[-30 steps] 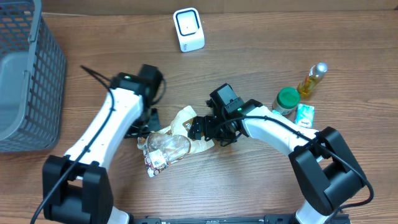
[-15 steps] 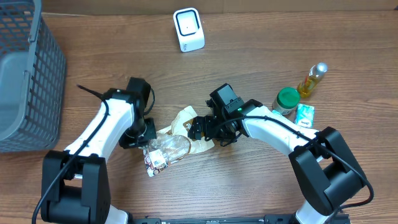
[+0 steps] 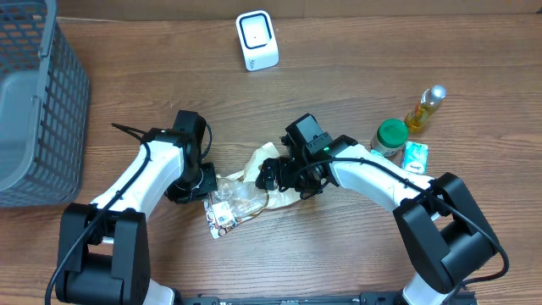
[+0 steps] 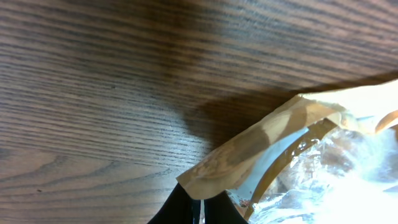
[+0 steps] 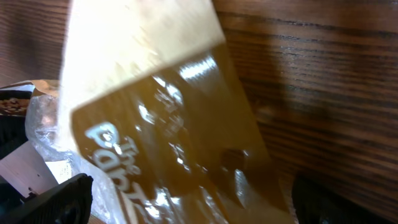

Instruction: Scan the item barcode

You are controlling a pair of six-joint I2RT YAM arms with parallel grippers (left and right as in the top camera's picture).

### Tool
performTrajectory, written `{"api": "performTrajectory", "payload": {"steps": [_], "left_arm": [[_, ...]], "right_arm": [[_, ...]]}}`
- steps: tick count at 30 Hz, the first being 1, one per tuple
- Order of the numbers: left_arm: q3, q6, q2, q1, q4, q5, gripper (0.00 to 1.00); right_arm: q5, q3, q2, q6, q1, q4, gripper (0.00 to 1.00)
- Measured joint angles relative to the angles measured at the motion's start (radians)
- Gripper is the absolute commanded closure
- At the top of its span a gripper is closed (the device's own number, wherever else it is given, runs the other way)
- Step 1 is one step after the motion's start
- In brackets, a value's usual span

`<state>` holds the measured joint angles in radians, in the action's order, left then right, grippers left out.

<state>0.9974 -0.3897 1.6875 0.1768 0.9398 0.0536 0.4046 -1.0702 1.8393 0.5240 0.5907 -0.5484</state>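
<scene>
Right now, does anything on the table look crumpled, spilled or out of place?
The clear-and-brown bag at mid-table lies crumpled and twisted, one paper corner pinched in the left gripper, its other end inside the open right gripper. The scanner, bottle and jar stand upright; nothing looks spilled.

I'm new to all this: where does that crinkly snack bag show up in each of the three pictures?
Overhead: the bag lies mid-picture, between the two arms.
Left wrist: the bag sits at lower right, with its tan edge slanting down toward the bottom.
Right wrist: the bag fills the centre and left, very close up.
Shared landmark: the wooden table shows beneath it in every view.
</scene>
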Motion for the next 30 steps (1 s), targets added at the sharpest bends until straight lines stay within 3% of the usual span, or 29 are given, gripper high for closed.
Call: {"api": "performTrajectory", "payload": {"steps": [9, 18, 25, 30], "left_arm": [[-0.003, 0.0, 0.0, 0.0, -0.002, 0.0, 0.89], [-0.004, 0.0, 0.0, 0.0, -0.003, 0.0, 0.89], [-0.004, 0.0, 0.0, 0.0, -0.009, 0.001, 0.89], [-0.004, 0.0, 0.0, 0.0, -0.01, 0.003, 0.89]], "right_arm": [[0.063, 0.018, 0.0, 0.0, 0.0, 0.067, 0.01], [0.109, 0.031, 0.006, 0.001, 0.0, 0.088, 0.12], [0.194, 0.093, 0.008, 0.015, 0.0, 0.254, 0.16], [0.251, 0.122, 0.011, 0.023, 0.0, 0.289, 0.25]]}}
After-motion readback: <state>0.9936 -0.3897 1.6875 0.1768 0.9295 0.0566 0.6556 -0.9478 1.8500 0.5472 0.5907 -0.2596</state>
